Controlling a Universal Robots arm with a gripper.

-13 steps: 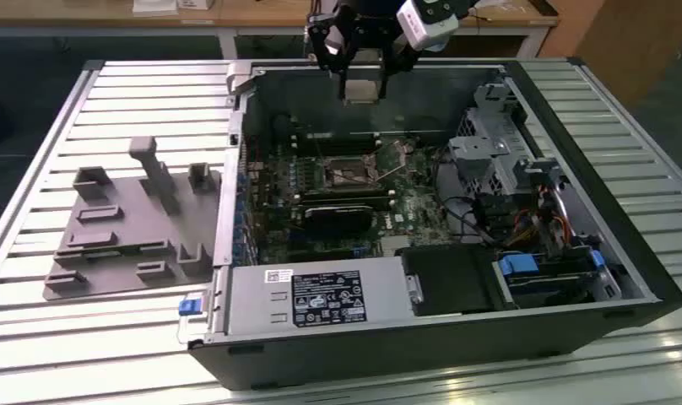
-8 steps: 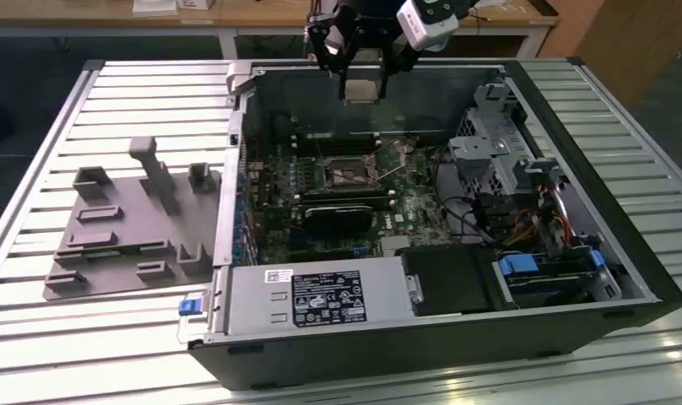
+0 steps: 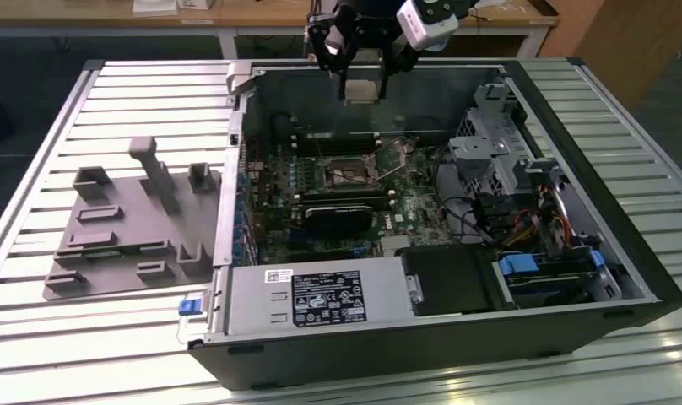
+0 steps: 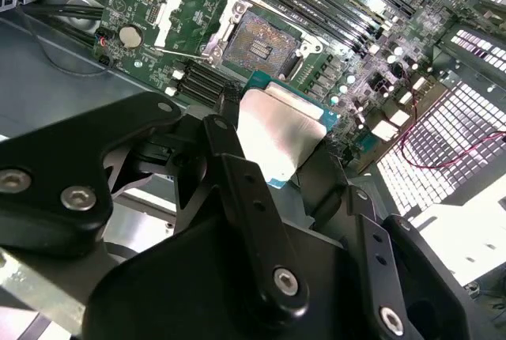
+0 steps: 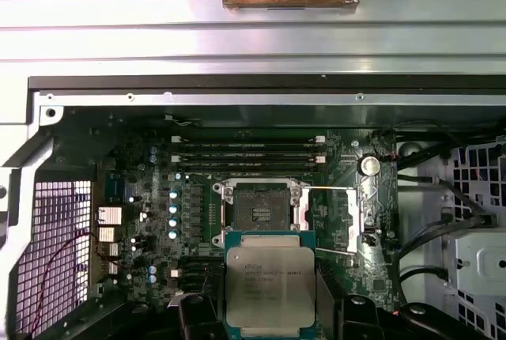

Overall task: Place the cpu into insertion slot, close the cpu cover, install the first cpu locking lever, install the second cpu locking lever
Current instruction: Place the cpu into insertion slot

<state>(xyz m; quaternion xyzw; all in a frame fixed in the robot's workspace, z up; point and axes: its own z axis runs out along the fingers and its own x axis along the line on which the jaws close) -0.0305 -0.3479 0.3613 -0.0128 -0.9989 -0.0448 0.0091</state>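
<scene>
The cpu (image 3: pixel 361 89) is a flat square chip with a silver-grey top, and my gripper (image 3: pixel 364 67) is shut on it above the board in the open computer case. In the second wrist view, black fingers (image 4: pixel 237 168) clamp the cpu (image 4: pixel 277 134) from two sides. The insertion slot (image 5: pixel 261 209) lies bare on the green board, directly beyond the held cpu (image 5: pixel 269 289), with air between them. The cpu cover (image 5: pixel 341 217) is swung open beside the slot, a thin silvery frame. In the exterior view the slot (image 3: pixel 347 173) sits mid-board, well below the chip.
The case walls (image 3: pixel 240 126) ring the board. A black block (image 3: pixel 341 216) lies just in front of the slot, memory slots (image 5: pixel 245 150) behind it. A drive cage and cables (image 3: pixel 510 160) crowd the exterior view's right. A grey fixture tray (image 3: pixel 127 228) rests on the slatted table.
</scene>
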